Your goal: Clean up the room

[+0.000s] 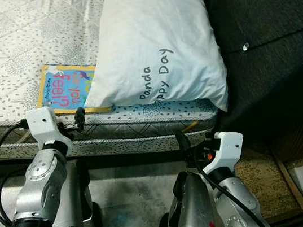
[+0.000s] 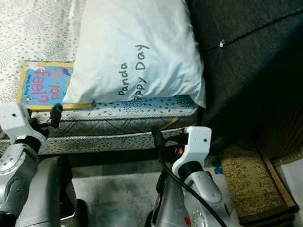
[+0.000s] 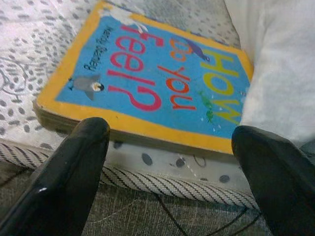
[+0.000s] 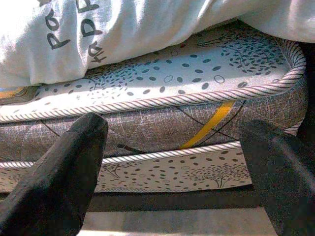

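Left pincer released, fingers spread wide, held at the mattress edge just short of a blue and yellow board book. Book lies flat on the bed near its edge, one end tucked under a white pillow. Right pincer also released, facing the mattress side below the pillow. Dark headboard beside the pillow.

Glossy thick-card picture book; quilted printed-cloth mattress; smooth white cotton pillow; matt dark tufted fabric headboard; shiny black plastic fingers.
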Controlling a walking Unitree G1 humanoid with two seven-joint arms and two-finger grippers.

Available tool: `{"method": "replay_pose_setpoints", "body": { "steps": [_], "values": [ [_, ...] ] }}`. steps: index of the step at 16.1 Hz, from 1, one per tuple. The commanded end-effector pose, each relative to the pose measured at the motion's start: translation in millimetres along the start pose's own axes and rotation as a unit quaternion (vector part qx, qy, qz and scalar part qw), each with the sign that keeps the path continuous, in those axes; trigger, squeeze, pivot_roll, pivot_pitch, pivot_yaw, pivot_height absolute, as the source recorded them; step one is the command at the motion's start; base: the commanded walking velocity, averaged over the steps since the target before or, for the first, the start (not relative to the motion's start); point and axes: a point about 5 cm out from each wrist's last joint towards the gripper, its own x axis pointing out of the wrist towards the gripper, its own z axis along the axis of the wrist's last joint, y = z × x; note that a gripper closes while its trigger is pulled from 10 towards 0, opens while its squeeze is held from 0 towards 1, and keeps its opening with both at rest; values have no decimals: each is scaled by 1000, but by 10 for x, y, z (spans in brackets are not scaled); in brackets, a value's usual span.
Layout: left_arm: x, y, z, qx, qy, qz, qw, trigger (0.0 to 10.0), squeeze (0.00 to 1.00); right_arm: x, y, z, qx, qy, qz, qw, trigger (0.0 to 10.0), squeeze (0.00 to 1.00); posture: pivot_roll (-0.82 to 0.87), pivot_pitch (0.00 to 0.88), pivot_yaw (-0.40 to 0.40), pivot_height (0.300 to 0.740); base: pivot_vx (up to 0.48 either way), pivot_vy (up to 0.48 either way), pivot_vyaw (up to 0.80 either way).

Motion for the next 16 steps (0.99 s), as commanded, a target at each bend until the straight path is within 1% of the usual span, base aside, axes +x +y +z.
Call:
{"method": "replay_pose_setpoints", "body": {
  "steps": [1, 4, 6, 8, 11, 12, 14, 15, 16],
  "values": [
    [8, 89, -38, 10, 8, 13, 1000, 10000, 0, -37, -32, -35, 2, 4, -9, 1000, 10000, 0, -212, 249, -15, 503, 0, 0, 0],
    [91, 149, -40, 16, 8, 20, 1000, 10000, 0, -43, -33, -27, 3, 0, -12, 1000, 10000, 0, -212, 249, -19, 503, 0, 0, 0],
    [207, 170, -60, 19, 13, 19, 1000, 10000, 0, -40, -23, -2, 4, -4, -13, 1000, 10000, 0, -222, 251, -22, 503, 0, 0, 0],
    [263, 172, -52, 20, 12, 20, 1000, 10000, 0, -46, -37, 2, 2, -4, -14, 1000, 10000, 0, -226, 254, -23, 503, 0, 0, 0],
    [299, 213, -24, 22, 0, 25, 999, 10000, 0, -61, -48, -1, 1, -3, -17, 1000, 10000, 0, -227, 255, -22, 503, 0, 0, 0],
    [288, 219, -23, 19, -2, 26, 999, 10000, 0, -64, -48, -5, 1, -3, -17, 1000, 10000, 0, -227, 255, -22, 503, 0, 0, 0],
    [209, 174, -31, 16, -10, 23, 1000, 10000, 0, -63, -53, -8, 0, -2, -18, 1000, 10000, 0, -223, 254, -20, 503, 0, 0, 0],
    [143, 161, -37, 14, -12, 23, 1000, 10000, 0, -59, -57, -5, 0, -3, -18, 1000, 10000, 0, -222, 250, -19, 503, 0, 0, 0],
    [-22, 144, -27, 12, -15, 22, 1000, 10000, 0, -48, -70, 4, -1, -5, -19, 1000, 10000, 0, -210, 243, -14, 503, 0, 0, 0]
  ]
}}
